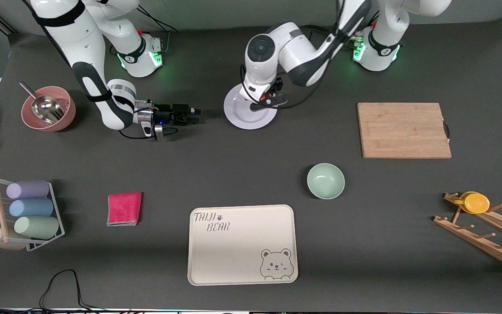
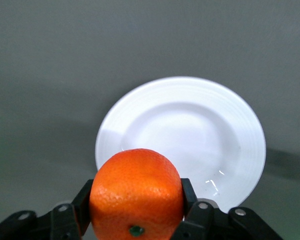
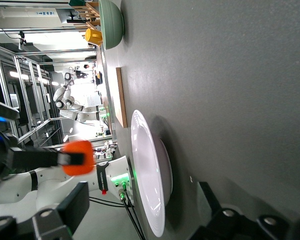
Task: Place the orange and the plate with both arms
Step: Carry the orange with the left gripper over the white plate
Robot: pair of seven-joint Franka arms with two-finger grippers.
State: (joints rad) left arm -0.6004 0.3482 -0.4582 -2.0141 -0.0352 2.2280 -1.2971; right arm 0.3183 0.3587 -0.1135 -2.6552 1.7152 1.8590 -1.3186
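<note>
Front view used as the clock face, 12 o'clock toward the robot bases.

Count: two arms, one fruit, one plate.

I see the left gripper (image 1: 272, 97) hanging over the round glossy lavender-white plate (image 1: 243, 119), above its 1 o'clock part. Its jaws are clamped on the small round bright-orange orange (image 2: 136, 194). In the left wrist view the fruit sits between the black fingers (image 2: 196, 212) with its dark stem dimple facing the camera, and the plate lies beneath it.

The plate lies flat on the dark grey table (image 1: 251, 165), at 12 o'clock from the cream rectangular bear tray (image 1: 242, 244).

The right gripper (image 1: 193, 116) lies level, low over bare table just off the plate's 9 o'clock edge, not touching it. Its jaws stand apart, holding nothing.

Other items, one each:
- mint-green bowl (image 1: 325, 180), 2 o'clock from the tray
- bamboo cutting board (image 1: 403, 130)
- pink bowl (image 1: 49, 109) holding a metal scoop (image 1: 44, 107)
- folded red cloth (image 1: 124, 209)
- yellow cup (image 1: 475, 202) on a wooden peg rack (image 1: 486, 237)

A wire rack (image 1: 28, 213) carries four pastel cups.
</note>
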